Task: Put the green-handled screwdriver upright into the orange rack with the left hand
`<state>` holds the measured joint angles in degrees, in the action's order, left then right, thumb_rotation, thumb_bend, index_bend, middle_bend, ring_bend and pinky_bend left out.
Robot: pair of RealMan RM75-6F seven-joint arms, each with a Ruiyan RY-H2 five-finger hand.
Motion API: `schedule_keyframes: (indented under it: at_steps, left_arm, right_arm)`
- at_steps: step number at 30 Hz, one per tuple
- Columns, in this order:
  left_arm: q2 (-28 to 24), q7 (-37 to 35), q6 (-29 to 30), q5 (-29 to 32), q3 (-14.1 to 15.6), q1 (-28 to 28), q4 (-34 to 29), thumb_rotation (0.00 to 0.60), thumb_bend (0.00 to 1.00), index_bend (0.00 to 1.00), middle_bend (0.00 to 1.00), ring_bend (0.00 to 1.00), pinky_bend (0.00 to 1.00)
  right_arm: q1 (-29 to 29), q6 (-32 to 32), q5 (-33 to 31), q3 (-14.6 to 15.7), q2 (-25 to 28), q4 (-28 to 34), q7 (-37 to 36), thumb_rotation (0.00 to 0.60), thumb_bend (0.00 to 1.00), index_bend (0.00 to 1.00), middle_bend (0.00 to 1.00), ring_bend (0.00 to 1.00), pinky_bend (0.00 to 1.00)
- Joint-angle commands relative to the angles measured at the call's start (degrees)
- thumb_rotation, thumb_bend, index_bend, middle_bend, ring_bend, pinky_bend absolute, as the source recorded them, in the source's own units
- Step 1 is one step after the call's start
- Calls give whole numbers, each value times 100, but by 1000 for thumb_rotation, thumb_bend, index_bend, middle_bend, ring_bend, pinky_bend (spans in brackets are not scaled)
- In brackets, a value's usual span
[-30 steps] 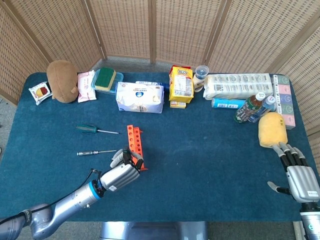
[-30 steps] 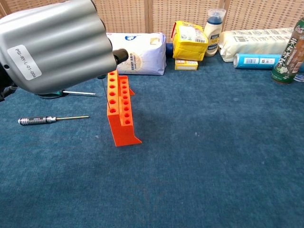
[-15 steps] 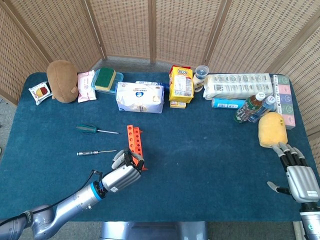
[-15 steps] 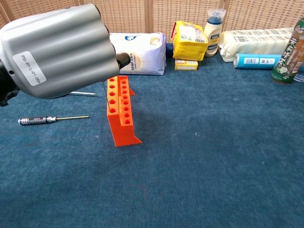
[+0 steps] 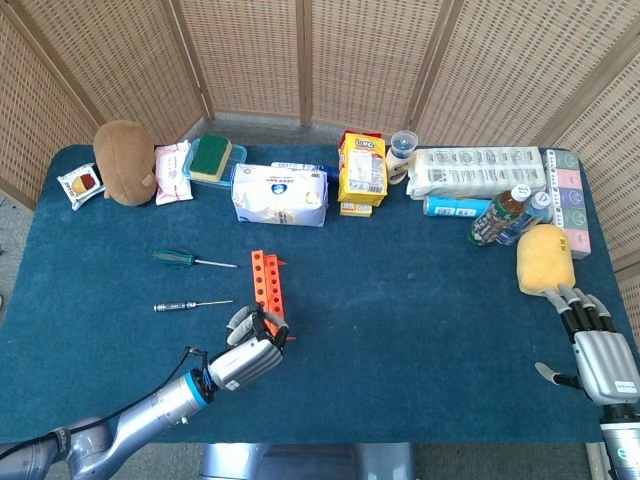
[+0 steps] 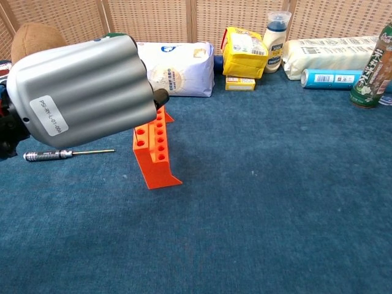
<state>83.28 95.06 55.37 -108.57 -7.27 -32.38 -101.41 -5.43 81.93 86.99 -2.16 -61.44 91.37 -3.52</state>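
left hand (image 5: 250, 352) sits nearest at the near end of the orange rack (image 5: 266, 285), fingers curled in with nothing visibly in them (a sticker on its back in chest view, print too small to read), while the right hand (image 5: 600, 350) hovers at the table's right edge, fingers straight and a little apart, empty. left of the rack a black-handled screwdriver (image 5: 190, 305) lies flat, then the green-handled screwdriver (image 5: 190, 259) flat on the blue table (image 5: 420, 300), well apart from the rack. far row has a white pack with a blue logo (image 5: 280, 195) and a yellow bag (image 5: 363, 168) whose red logo seems to read "lipo".
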Motion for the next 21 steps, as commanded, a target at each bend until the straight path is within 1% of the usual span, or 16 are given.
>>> schedule_keyframes:
  at_steps: [1, 15, 17, 21]
  left_arm:
    - [29, 32, -21, 0, 8, 1, -5, 600, 340, 524, 1000, 980, 962]
    - [260, 396, -147, 148, 2, 63, 32, 600, 340, 524, 1000, 981, 962]
    - [289, 421, -154, 160, -4, 61, 37, 600, 339, 502, 1000, 980, 962]
    - [358, 507, -153, 207, -10, 82, 39, 600, 339, 416, 1000, 980, 962]
  right_arm:
    - [-1, -2, -1, 0, 0, -1, 0, 600, 21, 73, 32, 26, 0]
    - [-4, -18, -24, -8, 16, -15, -61, 600, 21, 73, 32, 26, 0]
    - [-6, -22, -26, -9, 16, -17, -64, 600, 21, 73, 32, 26, 0]
    - [-6, -22, -27, -10, 22, -20, -80, 600, 21, 73, 32, 26, 0]
